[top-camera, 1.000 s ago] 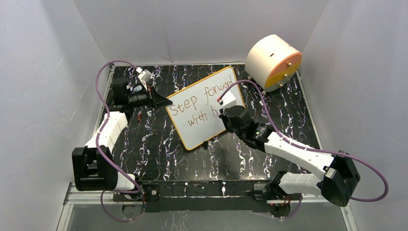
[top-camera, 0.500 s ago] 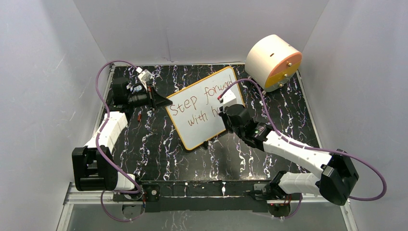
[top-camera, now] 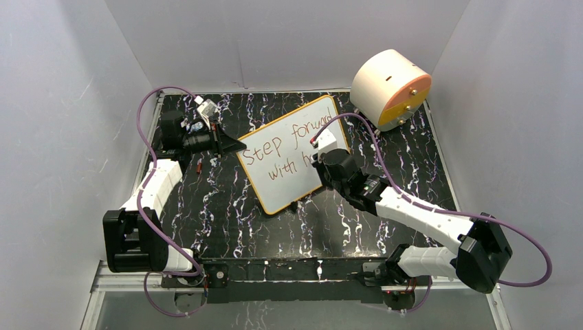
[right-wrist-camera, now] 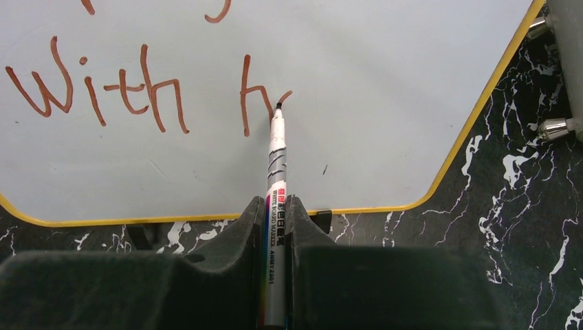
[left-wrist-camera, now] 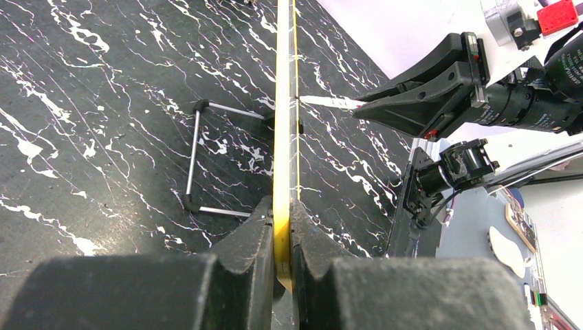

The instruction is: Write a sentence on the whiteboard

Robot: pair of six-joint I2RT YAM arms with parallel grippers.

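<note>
The whiteboard (top-camera: 283,187) stands tilted on the dark marbled table, its yellow frame edge-on in the left wrist view (left-wrist-camera: 282,103). My left gripper (top-camera: 234,146) is shut on the board's left edge (left-wrist-camera: 282,230). The sentence (top-camera: 285,144) reads "Step forward" over "with h" in reddish-brown; the lower line (right-wrist-camera: 124,96) ends in an h with a small stroke after it. My right gripper (right-wrist-camera: 276,213) is shut on a white marker (right-wrist-camera: 276,172), whose tip touches the board just right of the h. From above, the right gripper (top-camera: 320,161) covers the end of the lower line.
A round peach-and-orange drum (top-camera: 390,86) sits at the back right, its metal feet (right-wrist-camera: 553,127) near the board's corner. A wire stand (left-wrist-camera: 196,158) props the board from behind. A small red piece (top-camera: 199,166) lies on the table under the left arm.
The right arm's elbow has shifted slightly left. The marker stays at the h, and the left gripper and board have not moved.
</note>
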